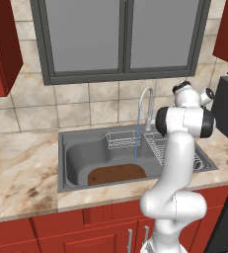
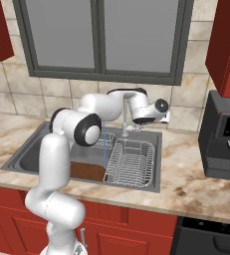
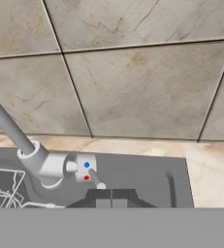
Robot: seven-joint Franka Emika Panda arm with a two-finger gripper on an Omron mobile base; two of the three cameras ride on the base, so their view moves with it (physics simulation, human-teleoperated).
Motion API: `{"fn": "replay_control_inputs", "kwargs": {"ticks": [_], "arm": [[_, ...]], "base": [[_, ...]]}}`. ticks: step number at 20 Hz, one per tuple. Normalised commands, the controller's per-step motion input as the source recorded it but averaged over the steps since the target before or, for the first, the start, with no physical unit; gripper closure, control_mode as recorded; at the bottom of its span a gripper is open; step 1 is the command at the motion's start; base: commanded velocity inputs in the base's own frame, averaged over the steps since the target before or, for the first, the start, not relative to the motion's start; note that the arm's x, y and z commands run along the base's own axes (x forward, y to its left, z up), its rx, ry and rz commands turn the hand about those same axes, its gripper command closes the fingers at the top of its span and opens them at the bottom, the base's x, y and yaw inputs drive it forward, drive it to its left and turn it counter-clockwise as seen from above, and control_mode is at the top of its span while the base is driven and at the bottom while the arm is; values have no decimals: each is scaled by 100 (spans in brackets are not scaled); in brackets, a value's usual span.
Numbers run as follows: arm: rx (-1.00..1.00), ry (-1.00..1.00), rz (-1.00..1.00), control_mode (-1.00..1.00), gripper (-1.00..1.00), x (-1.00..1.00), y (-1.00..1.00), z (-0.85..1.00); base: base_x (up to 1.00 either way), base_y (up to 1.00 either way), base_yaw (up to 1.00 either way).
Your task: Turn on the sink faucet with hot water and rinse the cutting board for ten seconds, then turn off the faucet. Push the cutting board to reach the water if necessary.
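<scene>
The chrome sink faucet (image 1: 146, 105) arches over the grey sink (image 1: 61, 158), and a thin pale-blue stream of water (image 1: 135, 141) runs from its spout. The water (image 2: 103, 149) comes down at the right back part of the dark brown cutting board (image 1: 117, 174), which lies flat in the basin's front. In the hand view the faucet's base (image 3: 36, 157) carries a small lever (image 3: 95, 178) with a blue and a red dot. My gripper (image 3: 111, 199) is shut and empty, its tips just under the lever's end. From the right, the gripper (image 2: 137, 128) hangs beside the faucet's base.
A small wire basket (image 1: 123, 140) sits at the basin's back, and a larger wire dish rack (image 2: 131, 162) fills the right side. A black coffee machine (image 2: 223, 139) stands on the counter to the right. The tiled wall (image 3: 133, 87) is close behind the faucet.
</scene>
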Motion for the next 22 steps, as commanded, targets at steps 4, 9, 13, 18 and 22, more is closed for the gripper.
{"fn": "replay_control_inputs", "kwargs": {"ticks": [4, 9, 13, 18, 22], "arm": [[0, 0, 2, -100, 100, 0, 0, -5], [0, 0, 2, -100, 100, 0, 0, -5], [0, 0, 2, -100, 100, 0, 0, 0], [0, 0, 1, -100, 100, 0, 0, -2], [0, 0, 1, -100, 100, 4, -2, -5]], "base": [[0, 0, 0], [0, 0, 0], [0, 0, 0], [0, 0, 0], [0, 0, 0]]}}
